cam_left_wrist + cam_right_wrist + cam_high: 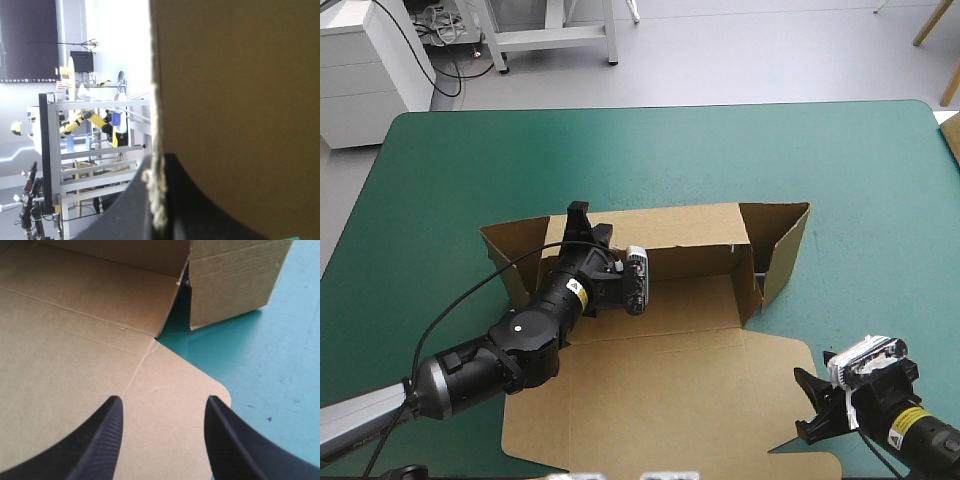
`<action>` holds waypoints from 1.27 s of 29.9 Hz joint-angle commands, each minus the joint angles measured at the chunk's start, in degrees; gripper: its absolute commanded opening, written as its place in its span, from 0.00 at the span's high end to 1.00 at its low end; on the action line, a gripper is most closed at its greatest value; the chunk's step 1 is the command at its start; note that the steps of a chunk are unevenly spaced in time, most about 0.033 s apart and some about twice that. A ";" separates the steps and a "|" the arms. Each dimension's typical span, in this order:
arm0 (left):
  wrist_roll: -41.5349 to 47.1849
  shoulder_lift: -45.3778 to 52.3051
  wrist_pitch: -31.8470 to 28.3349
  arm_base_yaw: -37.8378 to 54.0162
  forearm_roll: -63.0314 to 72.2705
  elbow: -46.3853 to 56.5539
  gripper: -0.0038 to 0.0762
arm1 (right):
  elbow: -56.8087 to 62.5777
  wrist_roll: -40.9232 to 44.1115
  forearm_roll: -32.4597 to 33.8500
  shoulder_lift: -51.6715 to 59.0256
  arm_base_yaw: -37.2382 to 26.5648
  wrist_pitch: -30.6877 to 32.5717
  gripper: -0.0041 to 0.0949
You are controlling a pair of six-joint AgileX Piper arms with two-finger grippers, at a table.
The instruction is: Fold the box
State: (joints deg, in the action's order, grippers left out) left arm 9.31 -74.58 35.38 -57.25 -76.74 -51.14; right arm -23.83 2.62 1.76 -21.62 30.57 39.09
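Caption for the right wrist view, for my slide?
Right tool, open, hovers over the box at its flat lid corner, a raised side wall ahead.

You are working in a robotics lab or test workshop rather than a home. You are looking down on a work table (470,170) wearing a teal-green cover, with the left arm (520,345) and the right arm (920,430) reaching over it. Beyond its far edge, a white drawer cabinet (365,70) is standing on a pale grey floor (740,50). Loose cables (445,35) are trailing beside a grey metal bench frame (555,35). The left wrist view is showing a metal-framed rack (100,177).
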 commanded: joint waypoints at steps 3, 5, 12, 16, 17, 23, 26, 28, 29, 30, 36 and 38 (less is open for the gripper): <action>1.84 1.46 -1.22 0.71 -2.55 -1.29 0.96 | -1.47 0.29 0.03 -0.35 -0.37 -3.61 0.47; 1.84 1.46 -1.59 0.71 -2.55 -1.29 0.96 | -1.47 0.29 0.03 -0.35 -0.37 -4.63 0.47; 1.84 1.46 -1.59 0.71 -1.56 -1.29 0.96 | -9.04 0.29 1.36 -0.84 -0.37 -3.90 0.47; 1.84 1.46 -1.59 0.71 0.28 -1.29 0.96 | -17.08 1.31 5.51 -4.41 -0.37 0.98 0.47; 1.84 1.46 -1.49 0.71 0.46 -1.29 0.96 | -19.40 1.44 6.51 -5.99 -0.37 2.31 0.47; 1.84 1.36 -1.49 0.71 0.67 -1.29 0.96 | -33.78 2.83 10.39 -17.74 -0.37 8.81 0.47; 1.84 1.36 -1.38 0.71 0.67 -1.29 0.96 | -41.03 2.83 12.13 -25.01 -0.37 11.42 0.47; 1.84 1.36 -1.38 0.71 0.67 -1.29 0.96 | -46.29 2.83 13.41 -29.84 -0.37 12.53 0.47; 1.84 1.36 -1.38 0.71 0.67 -1.29 0.96 | -48.32 2.83 13.83 -31.77 -0.37 12.77 0.47; 1.84 1.36 -1.38 0.71 0.82 -1.29 0.96 | -50.91 2.83 14.32 -34.17 -0.37 13.10 0.47; 1.84 1.36 -1.30 0.71 0.83 -1.29 0.96 | -65.96 1.68 15.62 -48.57 -1.63 17.30 0.47; 1.84 1.36 -1.30 0.71 0.92 -1.29 0.96 | -70.85 0.19 13.83 -53.07 -3.87 18.57 0.47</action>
State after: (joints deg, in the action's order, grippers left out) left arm 10.33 -74.58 33.68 -56.74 -75.50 -51.03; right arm -87.05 4.82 15.58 -70.24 29.15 58.67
